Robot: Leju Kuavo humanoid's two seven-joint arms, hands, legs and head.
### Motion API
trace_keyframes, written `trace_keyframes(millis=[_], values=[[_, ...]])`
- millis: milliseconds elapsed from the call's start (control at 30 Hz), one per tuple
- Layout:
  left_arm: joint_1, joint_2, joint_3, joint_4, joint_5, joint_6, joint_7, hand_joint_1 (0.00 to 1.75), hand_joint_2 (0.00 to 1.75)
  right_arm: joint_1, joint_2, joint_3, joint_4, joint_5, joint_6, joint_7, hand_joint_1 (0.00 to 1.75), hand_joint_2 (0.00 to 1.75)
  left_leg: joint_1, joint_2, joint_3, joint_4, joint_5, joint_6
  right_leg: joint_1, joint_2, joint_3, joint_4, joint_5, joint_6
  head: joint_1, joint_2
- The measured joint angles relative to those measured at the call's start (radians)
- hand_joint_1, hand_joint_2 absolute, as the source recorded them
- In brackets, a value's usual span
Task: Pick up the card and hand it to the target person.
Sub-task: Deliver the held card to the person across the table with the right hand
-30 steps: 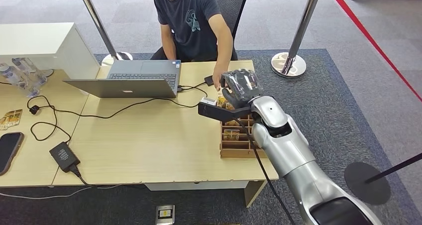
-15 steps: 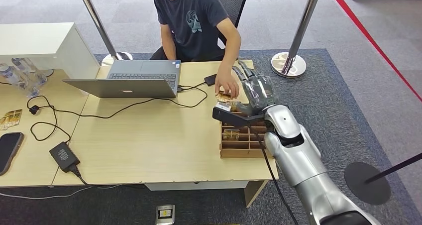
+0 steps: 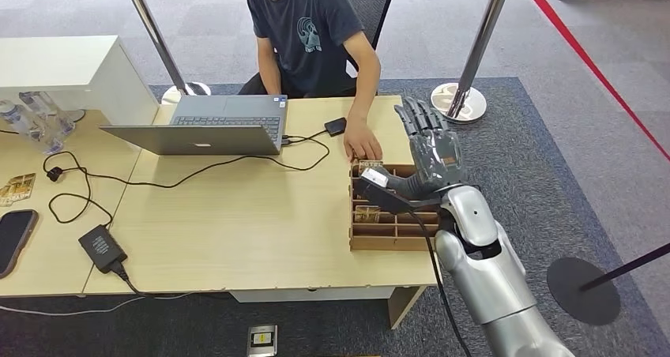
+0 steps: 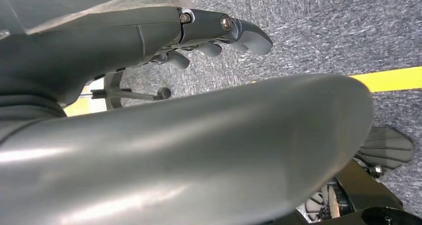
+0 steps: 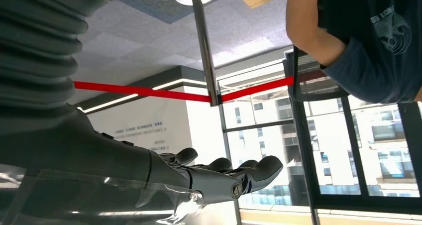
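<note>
I see my right hand (image 3: 430,148) raised over the wooden compartment box (image 3: 387,229) on the counter (image 3: 237,223), fingers straight, spread, holding nothing. My left hand (image 4: 209,33) hangs over grey carpet, fingers loosely apart and empty.

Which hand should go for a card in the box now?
Right. The right hand is open above the wooden box of cards, beside the person's hand. The left hand hangs over the carpet, away from the table.

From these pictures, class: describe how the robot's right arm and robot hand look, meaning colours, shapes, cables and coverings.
The right arm is made of glossy silver, rounded shells. A black cable runs along its side. The right robot hand is dark grey with long, segmented fingers under a clear plastic film. In the right wrist view, a grey ribbed cover sits behind the robot hand.
</note>
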Motion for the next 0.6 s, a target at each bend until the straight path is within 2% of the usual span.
trace_keyframes(millis=[367,467,600], values=[[0.001,-0.004,0.011,0.0,0.037,0.022,0.014,0.0,0.0,0.234,-0.011,-0.141,-0.216,-0.011,-0.122,0.085,0.0,0.0,0.0,0.0,-0.001,0.0,0.0,0.0,0.0,0.0,-0.001,0.0,0.0,0.0,0.0,0.0],[0.0,-0.007,0.019,0.0,0.042,0.028,0.015,0.0,0.0,0.314,-0.002,-0.197,-0.277,-0.056,-0.132,0.086,0.0,0.0,0.0,0.0,-0.001,0.0,-0.001,0.001,0.0,0.0,-0.001,-0.001,0.0,0.0,0.0,0.0],[0.001,-0.011,0.023,0.0,0.046,0.034,0.016,0.0,0.0,0.445,0.035,-0.298,-0.346,-0.173,-0.134,0.046,0.0,0.0,0.0,0.0,-0.002,0.0,-0.001,0.001,0.0,0.0,-0.001,-0.001,-0.001,0.0,0.0,0.0]])
